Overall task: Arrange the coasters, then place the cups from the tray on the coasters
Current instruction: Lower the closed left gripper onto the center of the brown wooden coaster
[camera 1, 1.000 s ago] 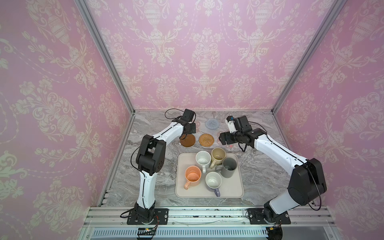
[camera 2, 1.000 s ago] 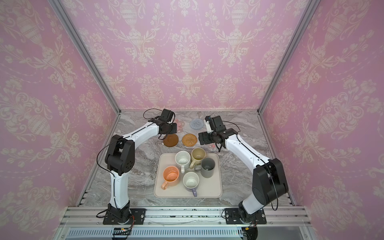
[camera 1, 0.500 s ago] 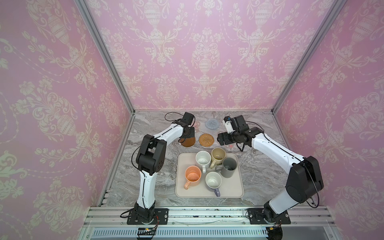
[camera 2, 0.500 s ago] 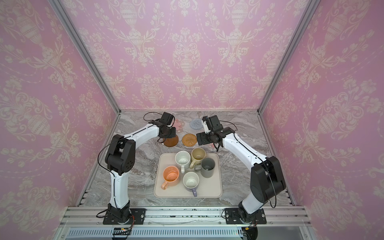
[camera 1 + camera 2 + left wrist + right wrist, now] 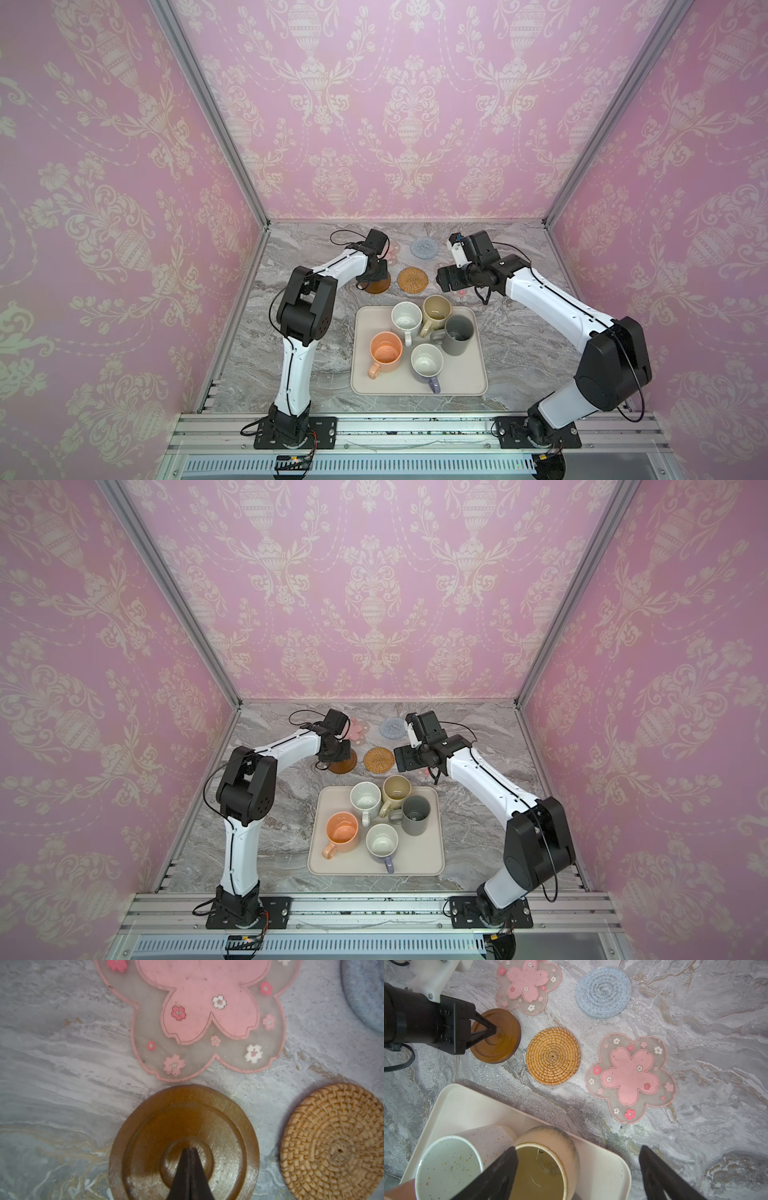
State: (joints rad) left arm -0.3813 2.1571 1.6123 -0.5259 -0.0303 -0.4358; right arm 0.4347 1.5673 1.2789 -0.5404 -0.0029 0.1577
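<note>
My shut left claw point(image 5: 189, 1153) now rests on the brown coaster point(image 5: 145, 1122), and my open right claw point(image 5: 577, 1149) hangs still just beyond the tray, ready to grab, I think.

Glossy wooden coaster point(image 5: 182, 1138); rough woven rattan coaster point(image 5: 334, 1142); veined marble tabletop point(image 5: 62, 1053).

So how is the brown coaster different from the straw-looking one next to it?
The brown coaster is dark and smooth, with ring-shaped grooves. The woven coaster is golden and bumpy, made of coiled strands. The left gripper is shut, with its tips at the brown coaster's middle, and nothing touches the woven coaster. Both are round and lie flat on the marble table, side by side.
</note>
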